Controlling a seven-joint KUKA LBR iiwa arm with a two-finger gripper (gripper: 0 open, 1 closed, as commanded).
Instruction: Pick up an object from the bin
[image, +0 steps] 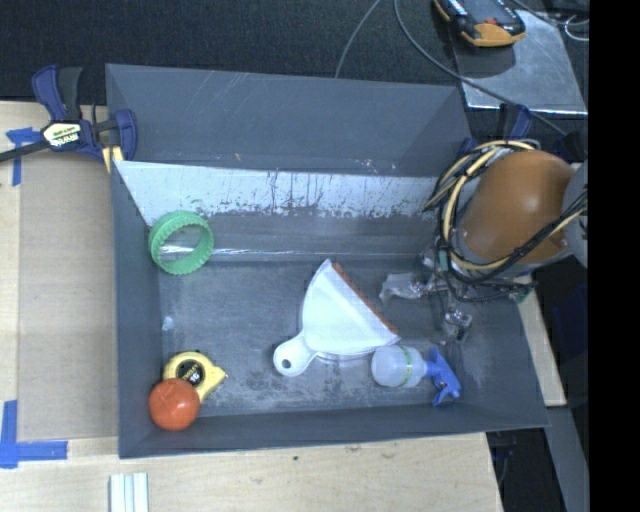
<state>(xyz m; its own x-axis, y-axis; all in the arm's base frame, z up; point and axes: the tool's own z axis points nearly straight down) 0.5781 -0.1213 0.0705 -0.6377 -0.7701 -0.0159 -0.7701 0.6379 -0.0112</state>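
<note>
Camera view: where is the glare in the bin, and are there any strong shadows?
In the camera view, a bright glare band runs along the bin's back wall; the floor below is evenly lit; shadows are soft, with no hard-edged one beside the white scoop or the red ball.

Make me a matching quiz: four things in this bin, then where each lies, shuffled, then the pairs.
Things:
1 green ring
2 white scoop
3 red ball
4 clear bottle

Places in the view:
A lower left corner
B middle of the floor
C upper left, by the wall
D lower edge, right of the middle

Pairs: 1-C, 2-B, 3-A, 4-D
</note>
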